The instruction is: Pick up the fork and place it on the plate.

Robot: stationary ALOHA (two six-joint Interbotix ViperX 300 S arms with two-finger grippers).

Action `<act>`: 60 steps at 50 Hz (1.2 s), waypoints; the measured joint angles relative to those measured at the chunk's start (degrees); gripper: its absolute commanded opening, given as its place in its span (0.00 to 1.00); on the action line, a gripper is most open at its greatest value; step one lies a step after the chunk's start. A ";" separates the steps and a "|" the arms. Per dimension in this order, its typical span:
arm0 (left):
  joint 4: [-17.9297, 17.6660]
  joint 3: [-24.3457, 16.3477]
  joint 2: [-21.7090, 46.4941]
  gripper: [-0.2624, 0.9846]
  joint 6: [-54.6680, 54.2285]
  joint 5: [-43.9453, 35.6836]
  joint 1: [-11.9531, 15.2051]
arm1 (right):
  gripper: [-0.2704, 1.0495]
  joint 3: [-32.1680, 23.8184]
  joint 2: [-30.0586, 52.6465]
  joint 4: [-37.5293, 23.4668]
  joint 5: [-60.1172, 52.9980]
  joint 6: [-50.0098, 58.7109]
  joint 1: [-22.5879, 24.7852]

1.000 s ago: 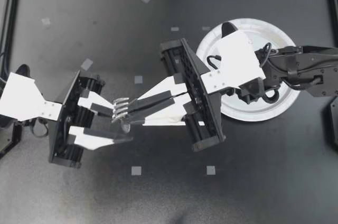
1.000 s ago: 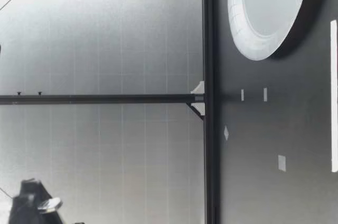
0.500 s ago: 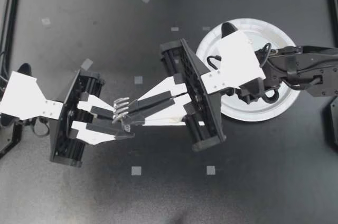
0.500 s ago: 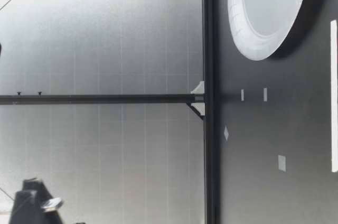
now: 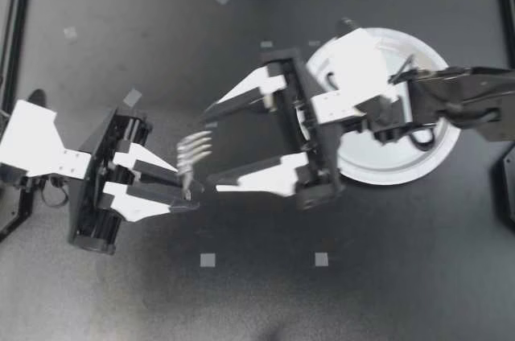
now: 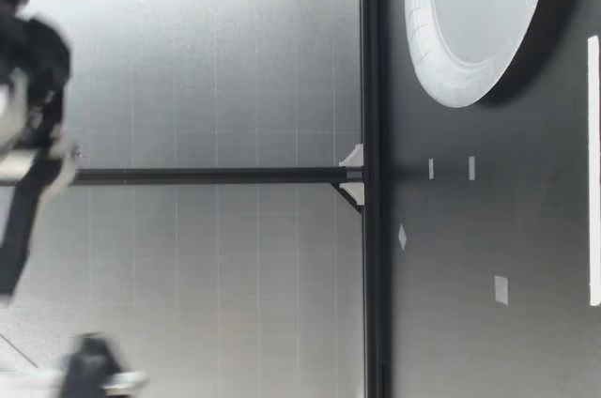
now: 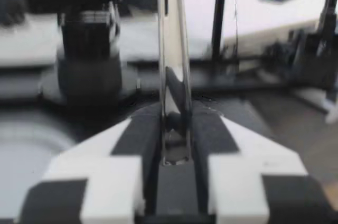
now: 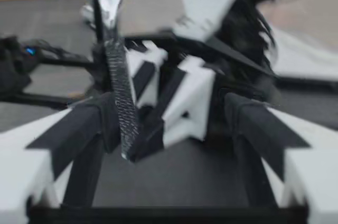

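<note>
The slim, shiny metal fork (image 5: 193,148) is off the matte black tabletop (image 5: 362,293). My left tool (image 5: 187,188) grips it at the handle end, its white fingers with black pads pinched narrow on the metal. In the left wrist view the smooth, glossy handle stands upright from between the two pads. The right wrist view shows a finely patterned stretch of handle below the bright head.

My right tool (image 5: 213,148) is spread wide, one finger on each side of the fork. From above both fingers stand apart from it (in the right wrist view the handle lies close to one black pad, and I cannot tell whether they touch).

The round white paper plate (image 5: 386,178), with its ribbed rim, lies flat on the tabletop behind the right tool and well apart from the fork. My right arm (image 5: 467,100) and its white wrist block stretch across the plate and hide much of it. Small pale square markers (image 5: 208,260) dot the tabletop. In the low view only blurred dark arm parts show high above the tabletop.
</note>
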 measured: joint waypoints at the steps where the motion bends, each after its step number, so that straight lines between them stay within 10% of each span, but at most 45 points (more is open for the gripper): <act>1: -0.35 -0.18 -0.26 0.20 -1.14 2.81 0.00 | 0.78 0.97 -0.88 0.53 0.88 0.09 -0.09; 13: -5.19 -5.89 -1.58 0.20 -6.86 37.00 2.81 | 0.78 10.11 -8.09 7.29 11.78 0.26 2.64; 27: -6.77 -8.61 9.93 0.20 -7.29 38.67 11.07 | 0.79 20.13 -15.91 15.73 15.47 3.78 5.36; 40: -6.77 -17.05 23.12 0.20 -6.77 39.37 11.16 | 0.78 24.17 -22.15 17.67 15.21 6.77 9.67; 60: -11.51 -25.58 29.18 0.20 -6.15 61.79 8.09 | 0.79 24.08 -22.32 17.05 12.04 6.68 9.93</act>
